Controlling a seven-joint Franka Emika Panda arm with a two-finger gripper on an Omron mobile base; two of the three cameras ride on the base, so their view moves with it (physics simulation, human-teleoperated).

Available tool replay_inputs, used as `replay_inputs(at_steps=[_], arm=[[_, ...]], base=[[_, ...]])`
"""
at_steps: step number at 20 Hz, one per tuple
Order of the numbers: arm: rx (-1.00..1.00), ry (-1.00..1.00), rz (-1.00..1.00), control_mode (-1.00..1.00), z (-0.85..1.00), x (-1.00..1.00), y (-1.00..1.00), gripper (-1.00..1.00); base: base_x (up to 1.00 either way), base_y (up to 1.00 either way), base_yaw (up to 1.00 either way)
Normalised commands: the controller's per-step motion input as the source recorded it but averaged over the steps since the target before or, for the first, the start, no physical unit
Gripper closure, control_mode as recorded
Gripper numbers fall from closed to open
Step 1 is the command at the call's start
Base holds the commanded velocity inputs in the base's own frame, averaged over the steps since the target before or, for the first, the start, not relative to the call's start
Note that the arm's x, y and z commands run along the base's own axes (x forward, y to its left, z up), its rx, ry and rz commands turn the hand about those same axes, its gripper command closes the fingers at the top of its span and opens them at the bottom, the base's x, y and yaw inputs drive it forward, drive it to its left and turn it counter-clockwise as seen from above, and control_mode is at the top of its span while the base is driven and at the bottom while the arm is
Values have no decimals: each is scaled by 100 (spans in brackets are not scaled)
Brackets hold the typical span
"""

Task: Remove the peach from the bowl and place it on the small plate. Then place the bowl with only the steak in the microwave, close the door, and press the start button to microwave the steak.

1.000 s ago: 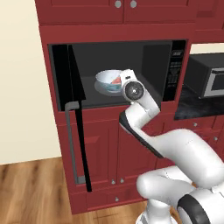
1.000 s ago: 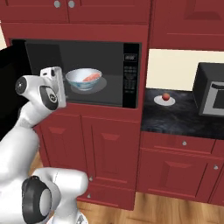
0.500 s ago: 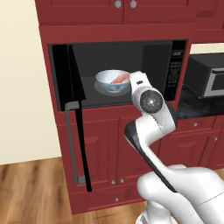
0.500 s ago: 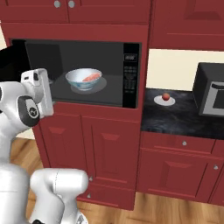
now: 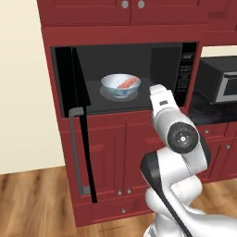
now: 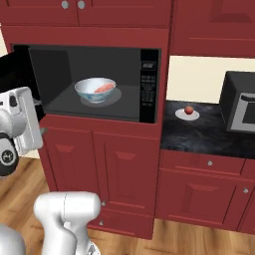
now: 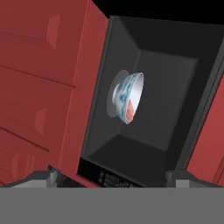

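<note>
Red cabinetry fills the frame; low in the hand view the gripper (image 7: 107, 177) shows two fingertips set wide apart, holding nothing. Beyond, at centre left, the door (image 5: 82, 134) hangs open. Farther in, the bowl (image 5: 121, 85) with the steak (image 5: 128, 84) sits inside the microwave (image 6: 149, 84). In the right base view, the peach (image 6: 189, 110) rests on the small plate (image 6: 188, 116).

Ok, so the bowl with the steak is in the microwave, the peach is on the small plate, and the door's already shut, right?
Not quite. The door is not shut: in the left base view it stands wide open, swung out to the left. The rest holds: the bowl with the steak sits inside the microwave, and the right base view shows the peach on the small plate.
</note>
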Motion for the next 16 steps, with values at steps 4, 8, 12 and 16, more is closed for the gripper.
replay_inputs(at_steps=[4, 8, 12, 16], arm=[[0, -14, 0, -100, 0, -100, 2, -100], [0, -15, 0, -100, 0, -100, 9, -100], [0, -5, 0, -100, -8, -99, 38, -100], [-5, 0, 0, -100, -35, -68, 90, -100]], base=[[0, 0, 0], [0, 0, 0], [0, 0, 0], [0, 0, 0]])
